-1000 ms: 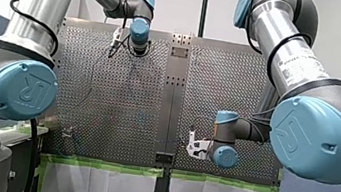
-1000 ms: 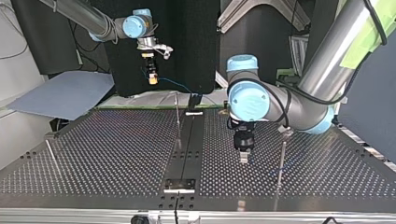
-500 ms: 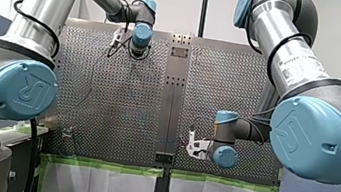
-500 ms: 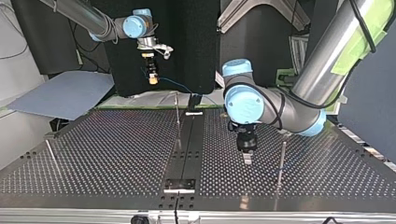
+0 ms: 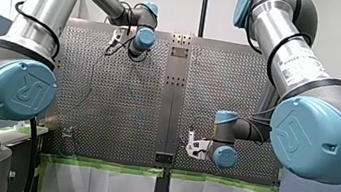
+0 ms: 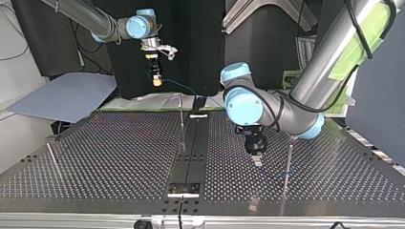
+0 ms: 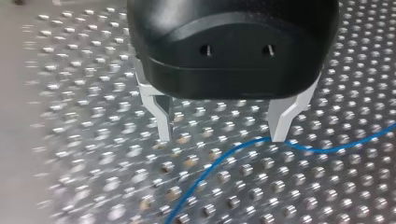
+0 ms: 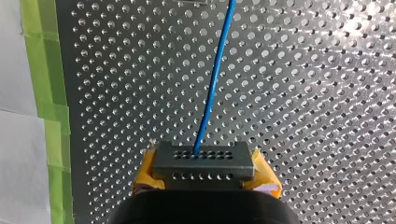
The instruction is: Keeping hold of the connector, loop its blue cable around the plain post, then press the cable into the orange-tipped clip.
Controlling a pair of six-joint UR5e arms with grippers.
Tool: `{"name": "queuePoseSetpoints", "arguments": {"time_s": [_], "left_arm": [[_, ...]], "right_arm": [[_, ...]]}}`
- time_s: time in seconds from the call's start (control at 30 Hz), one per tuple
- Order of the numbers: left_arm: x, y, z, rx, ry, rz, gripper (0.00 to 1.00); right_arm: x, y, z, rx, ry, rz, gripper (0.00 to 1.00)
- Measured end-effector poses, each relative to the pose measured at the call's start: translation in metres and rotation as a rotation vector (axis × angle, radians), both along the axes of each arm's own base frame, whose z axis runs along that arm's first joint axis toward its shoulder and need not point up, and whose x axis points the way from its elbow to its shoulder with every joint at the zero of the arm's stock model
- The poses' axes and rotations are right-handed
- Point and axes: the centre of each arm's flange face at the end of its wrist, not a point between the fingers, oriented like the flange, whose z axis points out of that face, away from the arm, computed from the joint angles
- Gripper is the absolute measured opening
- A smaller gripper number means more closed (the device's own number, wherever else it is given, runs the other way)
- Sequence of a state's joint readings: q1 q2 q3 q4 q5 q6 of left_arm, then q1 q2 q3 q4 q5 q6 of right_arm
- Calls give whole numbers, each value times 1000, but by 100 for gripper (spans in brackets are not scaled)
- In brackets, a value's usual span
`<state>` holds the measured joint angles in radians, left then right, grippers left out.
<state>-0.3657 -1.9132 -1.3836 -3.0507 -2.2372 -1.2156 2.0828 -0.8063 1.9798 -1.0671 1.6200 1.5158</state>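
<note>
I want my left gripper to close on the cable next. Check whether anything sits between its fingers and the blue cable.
Nothing visible does. In the left wrist view my left gripper hangs open over the perforated table, and the blue cable runs bare across the table past one fingertip, with nothing lying on it.

Perforated silver metal table (image 6: 110,157), dark centre strip (image 6: 191,152).
Thin blue cable (image 7: 233,151) lies on it; slim metal posts (image 6: 182,125) flank the strip.
</note>
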Motion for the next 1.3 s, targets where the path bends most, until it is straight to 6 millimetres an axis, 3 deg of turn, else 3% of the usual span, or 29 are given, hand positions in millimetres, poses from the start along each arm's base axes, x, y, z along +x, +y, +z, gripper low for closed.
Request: {"name": "queuePoseSetpoints", "arguments": {"time_s": [0.13, 0.6, 0.87, 1.13, 1.3], "left_arm": [[5, -5, -8, 2, 0, 5, 100], [12, -10, 4, 16, -43, 29, 100], [26, -18, -16, 53, -6, 53, 100], [36, -15, -10, 67, -22, 82, 100], [42, -19, -29, 89, 9, 79, 100]], "right_arm": [[0, 0, 0, 0, 0, 1, 0], [1, 1, 0, -1, 0, 1, 0], [1, 1, 0, -1, -1, 2, 0], [1, 0, 1, -5, -3, 2, 0], [1, 0, 1, -6, -2, 2, 0]]}}
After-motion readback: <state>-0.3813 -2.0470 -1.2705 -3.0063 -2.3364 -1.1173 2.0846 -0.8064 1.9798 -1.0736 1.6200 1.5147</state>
